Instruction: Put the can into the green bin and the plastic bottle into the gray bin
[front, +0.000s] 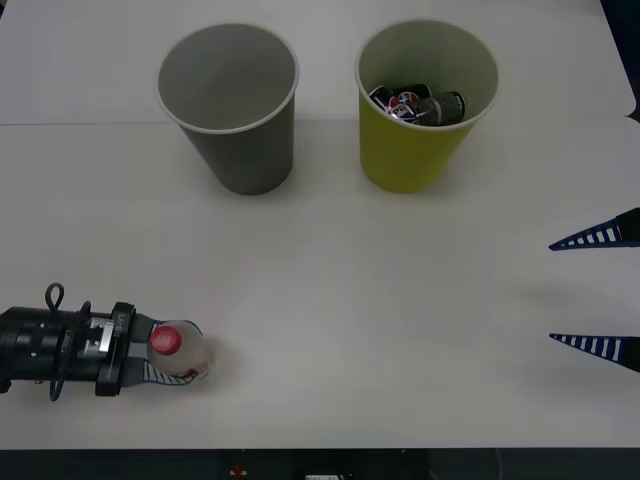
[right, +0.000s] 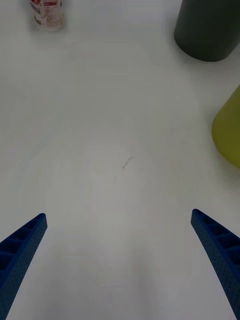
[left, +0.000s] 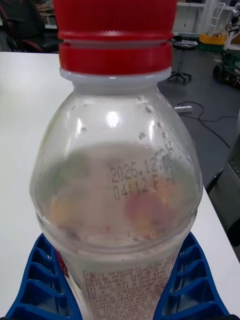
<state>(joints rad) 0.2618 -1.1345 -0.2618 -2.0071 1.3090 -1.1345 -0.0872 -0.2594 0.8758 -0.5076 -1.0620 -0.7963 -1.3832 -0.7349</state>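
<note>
The plastic bottle (front: 178, 350) stands upright near the table's front left, clear with a red cap (left: 115, 35). My left gripper (front: 185, 353) is shut on it, a blue finger (left: 37, 280) pressed against each side of its lower body. The gray bin (front: 245, 155) stands at the back centre-left with nothing visible inside. Beside it on the right is the green bin (front: 410, 150), where a dark can (front: 440, 105) lies on its side. My right gripper (front: 600, 292) hangs open at the right edge, far from both bins. In the right wrist view the plastic bottle (right: 48, 12) shows far off.
The white table (front: 350, 300) has a wide bare stretch between the bottle and the bins. The right wrist view catches the gray bin's base (right: 207, 30) and the green bin's side (right: 227, 130). The table's front edge runs close below the left gripper.
</note>
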